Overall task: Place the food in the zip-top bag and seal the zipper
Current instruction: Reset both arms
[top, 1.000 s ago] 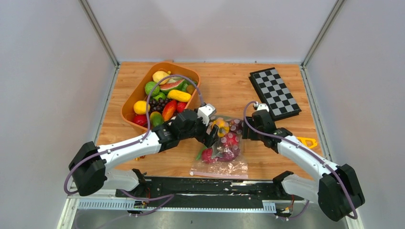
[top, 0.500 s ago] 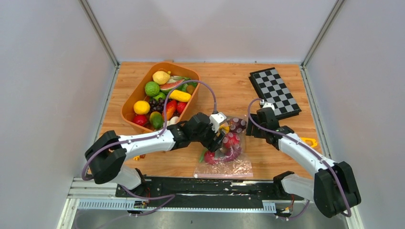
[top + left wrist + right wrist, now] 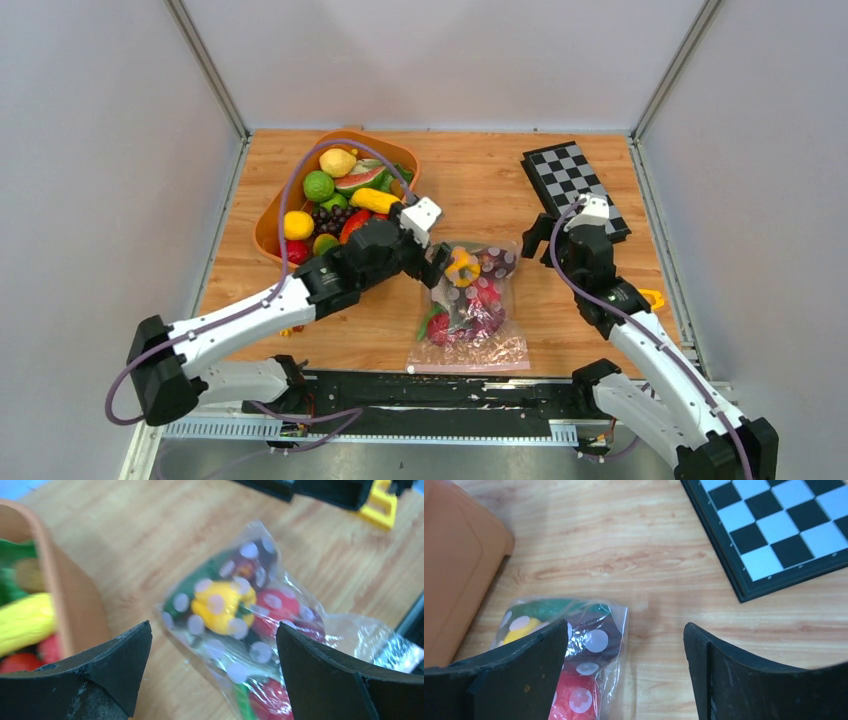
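Observation:
The clear, white-dotted zip-top bag lies flat on the wooden table, holding a yellow pepper, green, red and purple pieces. Its zipper runs along the near edge; I cannot tell whether it is pressed shut. My left gripper is open and empty above the bag's far left corner. In the left wrist view the bag and pepper lie between the fingers. My right gripper is open and empty, just right of the bag's far corner. In its wrist view the bag is at the left finger.
An orange tub with several toy fruits stands at the back left, right behind my left gripper; it also shows in the wrist views. A chessboard lies at the back right. A yellow toy lies right of my right arm.
My left gripper pushed onto the bag, then drew back towards the tub. My right gripper rose and moved back towards the chessboard. The bag shifted slightly.

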Controlling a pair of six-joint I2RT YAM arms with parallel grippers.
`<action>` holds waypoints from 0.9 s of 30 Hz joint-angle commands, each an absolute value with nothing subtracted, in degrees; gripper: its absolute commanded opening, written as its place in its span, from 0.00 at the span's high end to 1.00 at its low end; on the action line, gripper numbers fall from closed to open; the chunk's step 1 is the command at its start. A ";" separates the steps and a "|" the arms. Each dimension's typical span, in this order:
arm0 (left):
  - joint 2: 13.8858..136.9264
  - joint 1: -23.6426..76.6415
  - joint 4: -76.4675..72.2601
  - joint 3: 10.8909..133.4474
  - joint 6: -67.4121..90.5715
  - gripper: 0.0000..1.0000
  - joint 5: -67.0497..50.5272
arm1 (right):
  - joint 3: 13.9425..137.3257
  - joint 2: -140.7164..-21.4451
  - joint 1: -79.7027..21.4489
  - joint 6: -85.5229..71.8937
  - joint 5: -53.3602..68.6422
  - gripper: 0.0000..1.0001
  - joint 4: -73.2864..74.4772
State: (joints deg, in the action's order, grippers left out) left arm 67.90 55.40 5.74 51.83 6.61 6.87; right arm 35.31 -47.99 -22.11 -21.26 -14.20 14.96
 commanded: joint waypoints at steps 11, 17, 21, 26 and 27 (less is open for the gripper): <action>53.26 23.01 13.54 54.59 18.20 0.00 10.49 | 37.44 -44.75 -21.81 -17.31 -19.54 0.07 9.19; 53.36 21.25 19.36 56.45 22.69 0.00 18.47 | 41.16 -48.01 -21.80 -16.37 -20.29 0.06 12.45; 52.07 21.27 21.10 55.75 23.24 0.00 21.72 | 43.13 -48.86 -21.80 -15.30 -20.22 0.05 13.73; 51.33 21.27 20.13 55.40 22.05 0.00 22.37 | 44.14 -48.72 -21.80 -15.35 -19.81 0.06 13.79; 51.59 21.27 20.46 55.90 22.03 0.00 22.53 | 44.35 -48.74 -21.80 -15.30 -19.54 0.06 13.72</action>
